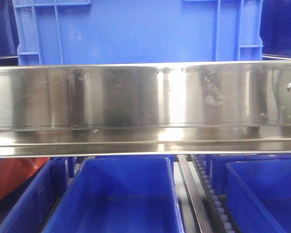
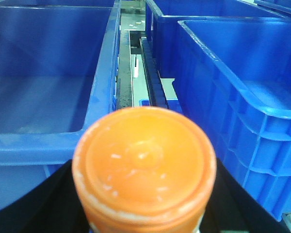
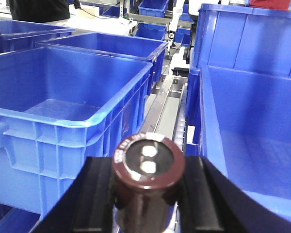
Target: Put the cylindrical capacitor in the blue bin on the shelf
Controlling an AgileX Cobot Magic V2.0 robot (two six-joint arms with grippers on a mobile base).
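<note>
While level, right gripper around capacitor

The left end effector and right end effector show broad, flat black fingers, seemingly matte plastic.

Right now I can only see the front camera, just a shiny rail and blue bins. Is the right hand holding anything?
Observer: Yes. The right hand is shut on the capacitor, a stubby maroon cylinder with a silvery top.
Operator: What about the left hand?
Observer: The left hand grips something with a round orange top; the rest of it is hidden.
Operator: Is there a bin near the capacitor?
Observer: In the right wrist view a blue bin stands to its left and another to its right, with a metal track between them.
</note>
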